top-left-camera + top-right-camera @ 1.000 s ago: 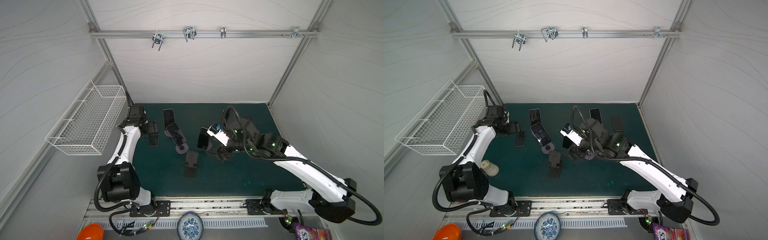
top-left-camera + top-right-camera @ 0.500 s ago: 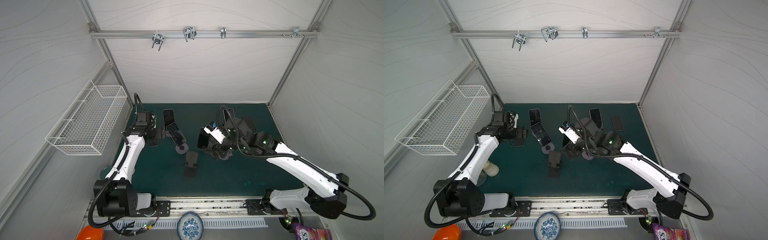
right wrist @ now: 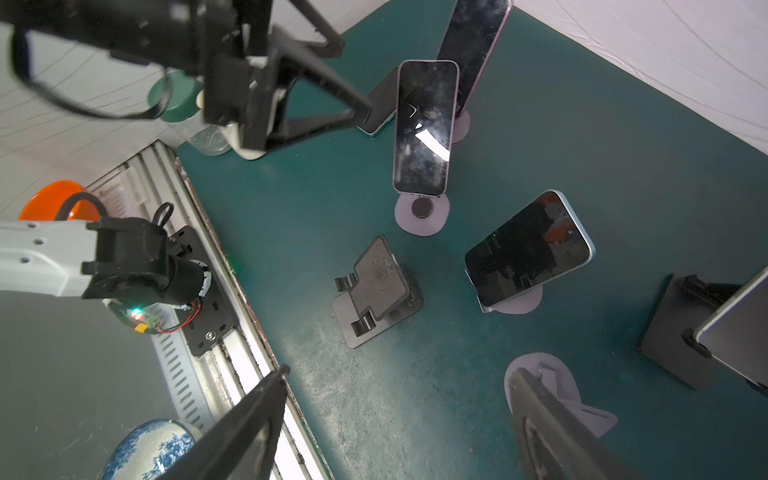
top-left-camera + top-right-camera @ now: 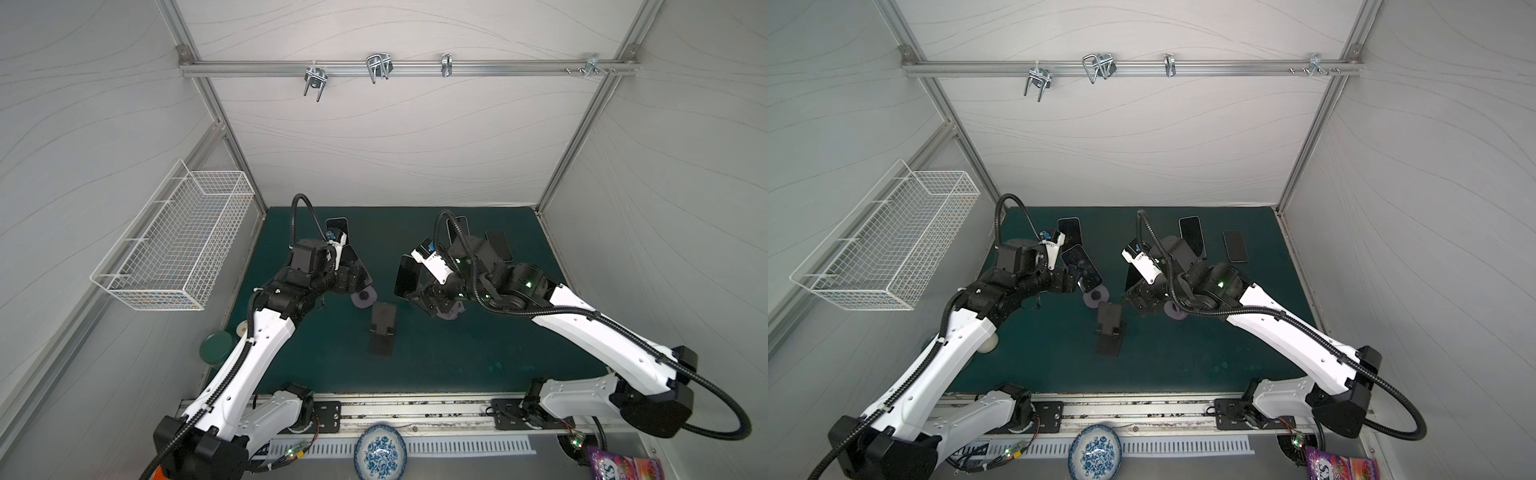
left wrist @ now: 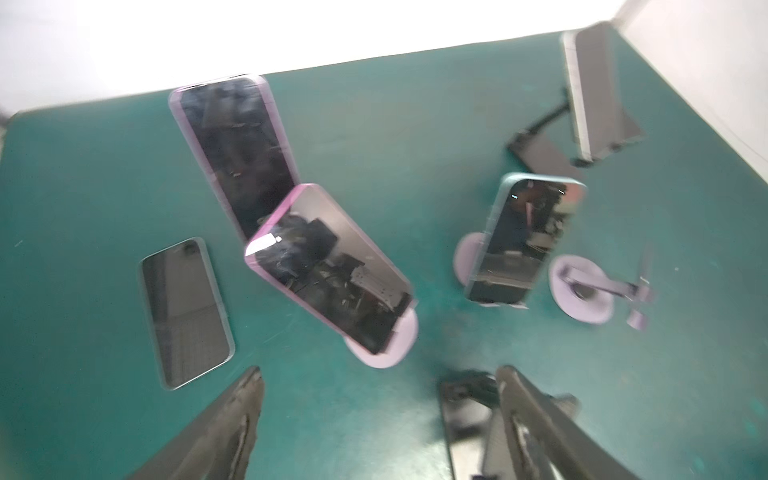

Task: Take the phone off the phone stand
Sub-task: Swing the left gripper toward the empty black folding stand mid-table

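at the front edge, a blue-patterned bowl (image 4: 380, 451) sits on the metal strip just before the green mat (image 4: 457, 353). a jar with a green lid (image 4: 217, 347) stands at the mat's near left corner. an empty black stand (image 4: 382, 328) sits near the middle of the mat.

just behind it, the left gripper (image 5: 379, 374) hovers with its fingers spread apart and nothing between them. it is close to the pink-edged phone (image 5: 328, 270), which leans tilted on a round lilac stand (image 5: 395, 345). the left wrist view shows no contact.

the right gripper (image 3: 399, 372) is likewise spread and empty. one finger (image 3: 544, 432) crosses in front of an empty lilac stand (image 3: 561, 386). the blue-edged phone (image 3: 528, 249) leans on its own lilac base (image 3: 519, 305), apart from the fingers.

farther back, a second pink-edged phone (image 5: 232, 153) leans on a stand behind the first, and a flat phone (image 5: 185, 311) lies on the mat beside them. at the far right, a propped phone (image 4: 1192, 237) stands near another flat one (image 4: 1235, 246). a wire basket (image 4: 178, 245) hangs on the left wall. a hook rail (image 4: 378, 68) crosses the back wall.
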